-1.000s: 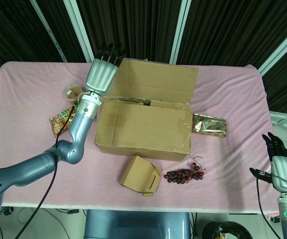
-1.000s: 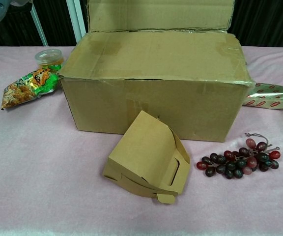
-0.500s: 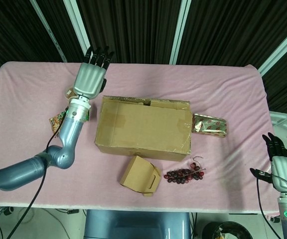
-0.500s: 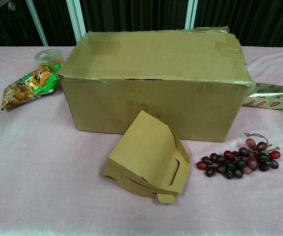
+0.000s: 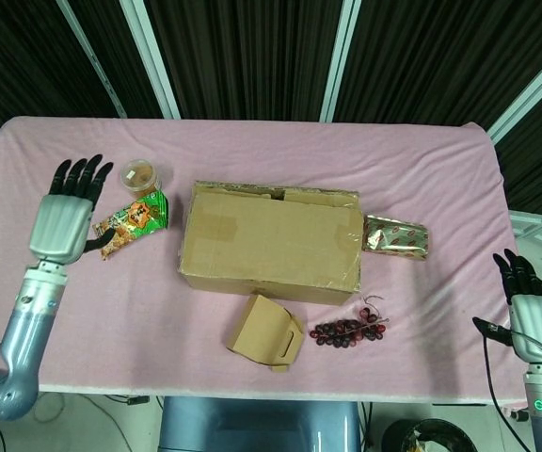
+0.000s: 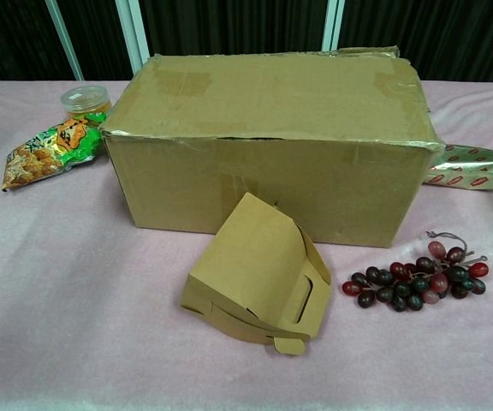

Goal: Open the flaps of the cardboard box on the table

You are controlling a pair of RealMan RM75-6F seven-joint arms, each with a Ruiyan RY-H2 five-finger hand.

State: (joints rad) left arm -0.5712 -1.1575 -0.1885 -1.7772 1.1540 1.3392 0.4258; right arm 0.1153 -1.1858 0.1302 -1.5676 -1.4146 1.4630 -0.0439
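Observation:
The large cardboard box (image 5: 269, 237) sits mid-table with its rear flap open behind it and its other top flaps lying flat and closed; the chest view shows its front wall and closed front flap. My left hand (image 5: 64, 213) hovers over the table's left side, well clear of the box, fingers spread and holding nothing. My right hand (image 5: 530, 311) hangs off the table's right edge, fingers extended and empty. Neither hand appears in the chest view.
A small folded carton (image 5: 266, 332) (image 6: 259, 274) lies in front of the box, with grapes (image 5: 349, 329) (image 6: 422, 279) to its right. A snack bag (image 5: 132, 221) (image 6: 51, 150) and a lidded cup (image 5: 140, 175) (image 6: 86, 98) lie left of the box. A foil packet (image 5: 395, 235) (image 6: 467, 168) lies right.
The rear flap, raised a second ago, fell open behind the box. My left hand withdrew from the box's back left corner to the far left of the table. My right hand stayed still.

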